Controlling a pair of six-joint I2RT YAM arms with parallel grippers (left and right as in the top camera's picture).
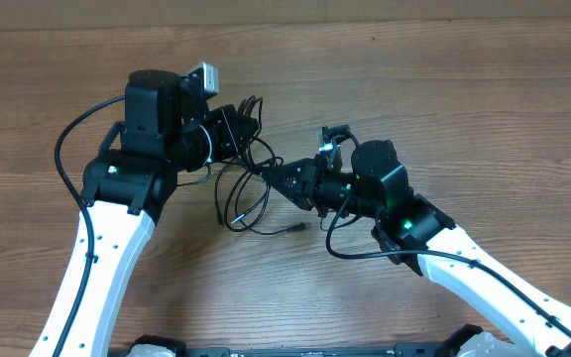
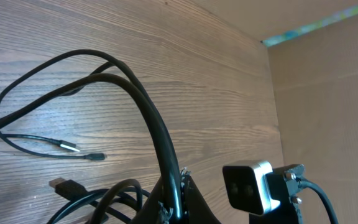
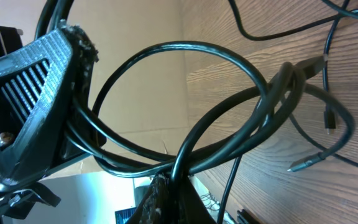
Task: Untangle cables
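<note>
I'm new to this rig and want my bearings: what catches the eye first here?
A tangle of black cables hangs above the wooden table. The left gripper and right gripper flank it, each shut on a strand.

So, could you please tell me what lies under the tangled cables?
Bare wooden table shows through the looped cables. Where the left end effector and right end effector pinch them, anything underneath is hidden.
</note>
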